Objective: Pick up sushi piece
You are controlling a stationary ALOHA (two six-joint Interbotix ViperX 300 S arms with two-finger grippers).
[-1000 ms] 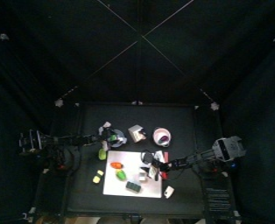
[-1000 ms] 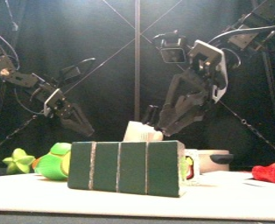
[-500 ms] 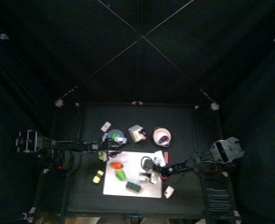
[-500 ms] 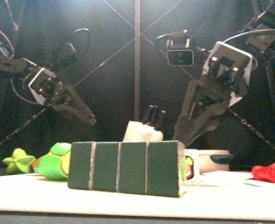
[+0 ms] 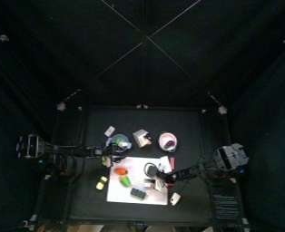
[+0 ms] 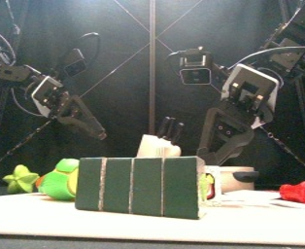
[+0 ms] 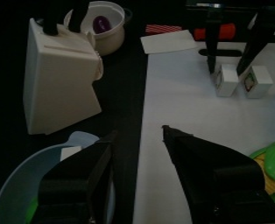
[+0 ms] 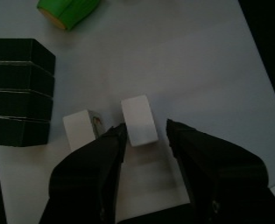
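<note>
Now right arm bent low, parted fingers (image 8: 147, 149) straddling white sushi piece (image 8: 140, 119), left fingers (image 7: 137, 162) released

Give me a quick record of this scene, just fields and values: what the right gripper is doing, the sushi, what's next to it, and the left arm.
right gripper: jaws open, one on each side of the white sushi piece, not closed on it
sushi piece: lying on the white mat, not lifted
second white piece: beside the sushi, outside the jaws
dark green block: on the mat's edge, near the second piece
left gripper: open, empty, over the mat's edge near the blue bowl
</note>
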